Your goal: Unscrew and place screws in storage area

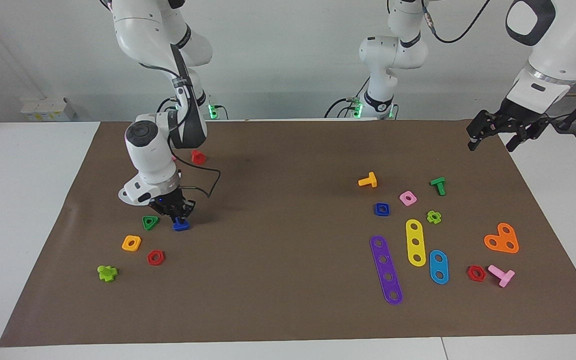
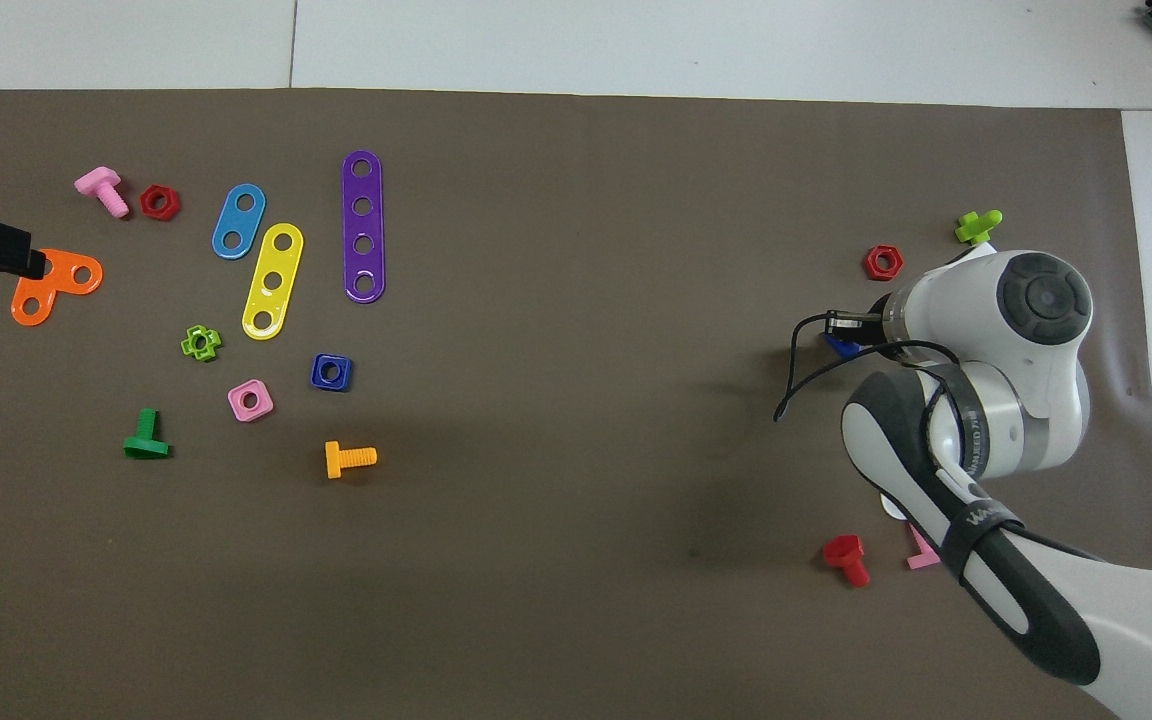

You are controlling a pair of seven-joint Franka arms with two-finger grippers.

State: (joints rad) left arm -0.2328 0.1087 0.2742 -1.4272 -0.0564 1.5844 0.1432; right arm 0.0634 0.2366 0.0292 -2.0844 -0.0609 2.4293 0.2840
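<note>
Placing step: right gripper (image 1: 180, 220) low over brown paper mat (image 1: 288, 310), fingers clamped on dark-blue triangular-head bolt (image 1: 181, 226), just beside green triangular nut (image 1: 150, 222). Left gripper (image 1: 493, 135) waiting with fingers apart. Next, probably: release, then lift straight up

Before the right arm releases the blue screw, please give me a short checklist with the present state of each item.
1. Right end effector shut on the blue screw: ok.
2. Screw head resting on the brown mat: cannot tell; it is at or just above the surface.
3. Screw apart from the green triangular nut beside it: ok, a gap shows.
4. Drop spot among other stored parts, orange square nut and red hex nut close by: ok.
5. Left end effector open and waiting over the mat's edge at the left arm's end, away from the drop: ok.
</note>
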